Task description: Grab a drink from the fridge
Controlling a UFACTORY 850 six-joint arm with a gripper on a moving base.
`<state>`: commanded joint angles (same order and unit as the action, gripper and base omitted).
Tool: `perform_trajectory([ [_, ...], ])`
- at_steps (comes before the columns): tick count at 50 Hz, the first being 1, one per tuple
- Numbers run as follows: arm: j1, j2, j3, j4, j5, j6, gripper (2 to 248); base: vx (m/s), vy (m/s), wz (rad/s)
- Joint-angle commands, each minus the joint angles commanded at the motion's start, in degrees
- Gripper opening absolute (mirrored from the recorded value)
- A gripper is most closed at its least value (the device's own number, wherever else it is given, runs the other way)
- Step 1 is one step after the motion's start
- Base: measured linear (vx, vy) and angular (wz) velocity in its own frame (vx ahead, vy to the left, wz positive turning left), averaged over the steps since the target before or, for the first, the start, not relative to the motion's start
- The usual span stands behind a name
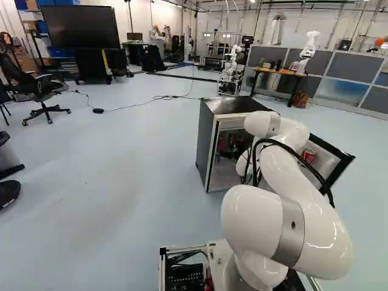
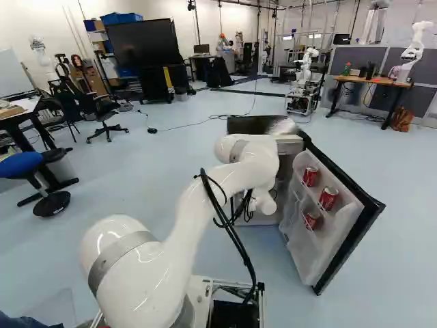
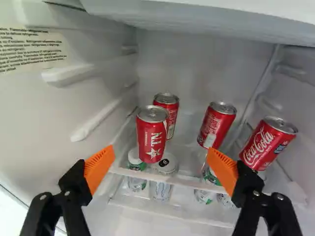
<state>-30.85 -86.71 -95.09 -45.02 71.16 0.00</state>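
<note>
Tool [image 1: 233,146], indistinct in the left base view, gapes wide, empty; front can [image 3: 150,135] partly hides rear can [image 3: 173,114].

Another robot [image 2: 413,52] marks this as a lab.

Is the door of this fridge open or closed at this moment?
Open. The door stands swung out from the fridge, and three red cans are visible on its inner side.

Four red cans [image 3: 152,135] stand in the fridge [image 3: 197,56] (paler cans [image 3: 137,184] below), beyond the parted orange pads [image 3: 100,167].
</note>
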Motion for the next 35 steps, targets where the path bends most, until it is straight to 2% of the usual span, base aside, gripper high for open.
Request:
perform_trajectory([
  [35, 2.20, -3.46, -6.61, 0.00, 0.00, 0.00, 247, 0.000, 0.000, 0.000],
])
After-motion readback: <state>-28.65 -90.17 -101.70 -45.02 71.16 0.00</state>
